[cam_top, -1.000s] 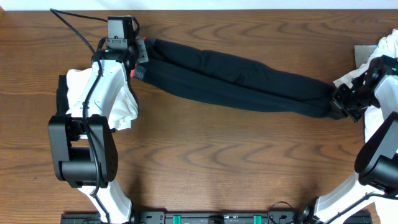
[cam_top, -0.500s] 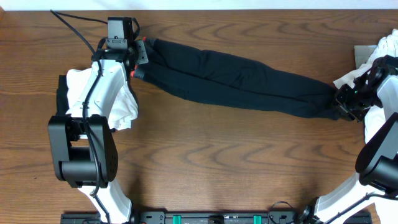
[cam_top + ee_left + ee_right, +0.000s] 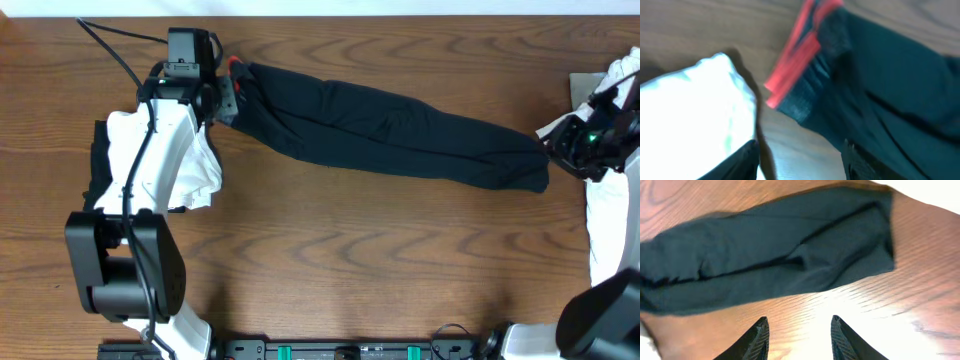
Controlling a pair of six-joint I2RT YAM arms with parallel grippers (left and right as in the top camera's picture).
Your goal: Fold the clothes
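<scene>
across the table (image 3: 350, 240) the black trousers (image 3: 400, 130) lie stretched, left pincer (image 3: 226, 97) and right pincer (image 3: 797, 326) both open, empty.

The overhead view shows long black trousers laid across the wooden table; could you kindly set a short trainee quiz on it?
1. True or false: the right gripper is clamped on the long black fabric trousers.
2. The trousers' red-and-grey elastic waistband lies nearest: A) the left gripper, B) the right gripper, C) neither.
3. What colour is the crumpled fabric garment under the left arm?
Key: 1 false, its jaws stand open over the wooden table; 2 A; 3 white.
</scene>
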